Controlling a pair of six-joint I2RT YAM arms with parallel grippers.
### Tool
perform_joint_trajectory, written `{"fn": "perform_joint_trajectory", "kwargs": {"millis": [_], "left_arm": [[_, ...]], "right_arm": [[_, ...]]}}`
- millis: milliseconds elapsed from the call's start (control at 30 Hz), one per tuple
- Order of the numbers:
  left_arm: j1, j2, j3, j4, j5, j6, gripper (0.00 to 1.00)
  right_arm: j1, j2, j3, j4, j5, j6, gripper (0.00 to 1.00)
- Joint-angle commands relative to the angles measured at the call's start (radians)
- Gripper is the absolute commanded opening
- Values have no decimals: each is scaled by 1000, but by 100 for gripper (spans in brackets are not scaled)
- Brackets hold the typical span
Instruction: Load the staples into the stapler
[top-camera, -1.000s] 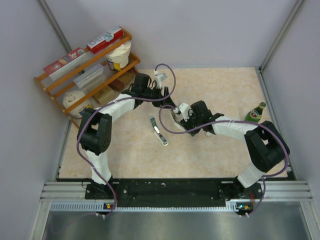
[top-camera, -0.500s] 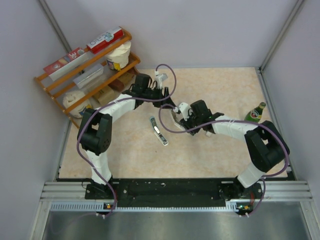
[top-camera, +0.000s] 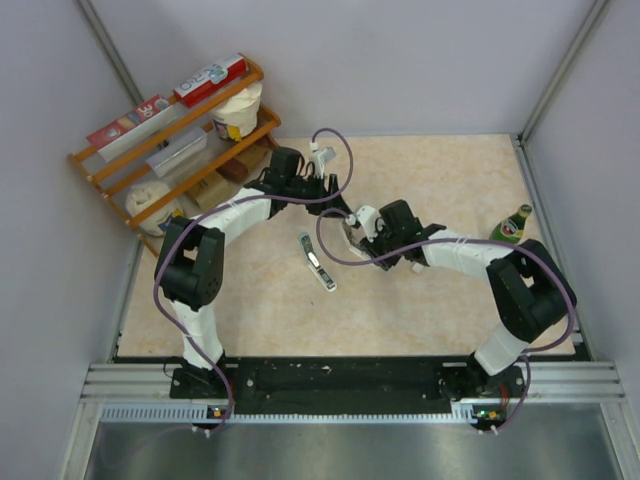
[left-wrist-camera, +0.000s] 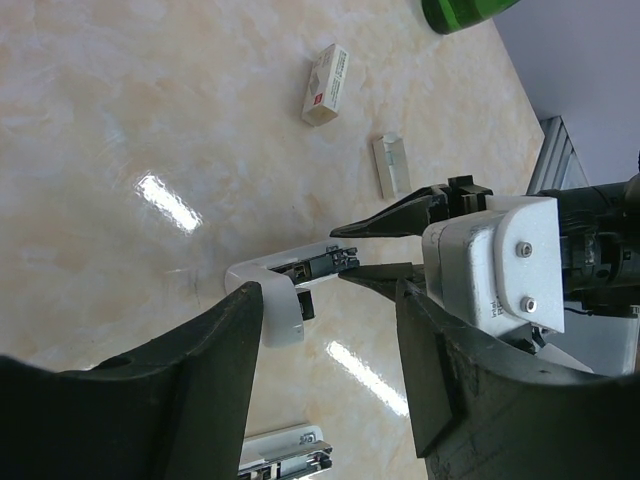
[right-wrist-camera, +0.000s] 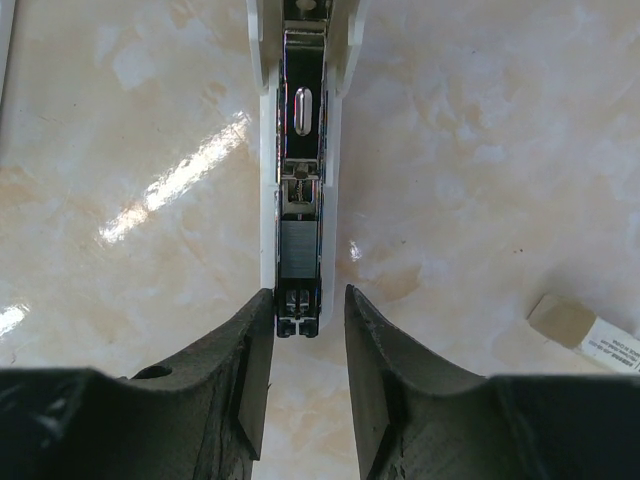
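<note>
A white stapler (right-wrist-camera: 298, 150) lies open on the table, its metal channel facing up. A grey ribbed strip that looks like the staples (right-wrist-camera: 298, 247) sits in that channel. My right gripper (right-wrist-camera: 305, 300) straddles the stapler's near end: the left finger touches it and a thin gap shows at the right finger. The left wrist view shows the same stapler (left-wrist-camera: 275, 295) with my right gripper (left-wrist-camera: 352, 255) at its tip. My left gripper (left-wrist-camera: 325, 310) hangs open above it, holding nothing. From above, my left gripper (top-camera: 335, 190) is just beyond my right gripper (top-camera: 352, 235).
A second stapler (top-camera: 316, 262) lies left of the grippers. Two small whitish packets (left-wrist-camera: 326, 85) (left-wrist-camera: 392, 165) lie on the table; one packet (right-wrist-camera: 585, 330) is near my right gripper. A green bottle (top-camera: 511, 226) stands at the right edge. A wooden shelf (top-camera: 170, 150) fills the back left.
My right jaws have narrowed around the stapler's end, and the right arm has barely moved. My left jaws have closed a little. The second stapler has not moved.
</note>
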Motion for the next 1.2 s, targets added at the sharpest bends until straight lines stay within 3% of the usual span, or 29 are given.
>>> {"fn": "perform_joint_trajectory", "kwargs": {"millis": [0, 267, 533, 1167], "left_arm": [[-10, 8, -8, 37, 24, -8, 60], [-16, 10, -9, 45, 28, -19, 60], [-22, 14, -8, 51, 34, -25, 60], [-46, -20, -31, 82, 56, -57, 59]], "right_arm": [[13, 16, 44, 5, 5, -10, 34], [20, 22, 47, -4, 6, -14, 33], [33, 33, 56, -16, 9, -21, 22], [47, 49, 66, -32, 25, -24, 22]]}}
